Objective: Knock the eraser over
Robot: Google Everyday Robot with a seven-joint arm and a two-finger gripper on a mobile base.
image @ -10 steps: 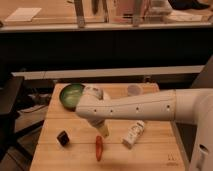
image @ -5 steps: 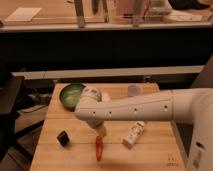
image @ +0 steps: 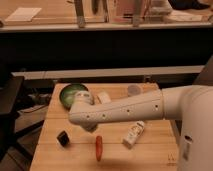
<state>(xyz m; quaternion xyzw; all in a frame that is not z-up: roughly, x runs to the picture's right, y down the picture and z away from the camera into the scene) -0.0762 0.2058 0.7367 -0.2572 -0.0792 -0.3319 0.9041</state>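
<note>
The eraser [image: 63,138] is a small black block standing on the front left of the wooden table [image: 155,145]. My white arm reaches in from the right across the middle of the table. The gripper [image: 89,127] hangs below the arm's end, shut and empty. It sits a little above and to the right of the eraser, apart from it, with the red chili [image: 99,148] just to its front right.
A green bowl [image: 73,93] stands at the back left, partly behind the arm. A flat white piece [image: 103,96] and a grey round lid [image: 133,90] lie at the back. A white bottle [image: 133,134] lies on its side right of the chili.
The arm's end has swung left and lower, bringing the gripper closer to the eraser, and the gripper has gone from open to shut. The eraser has not moved.
</note>
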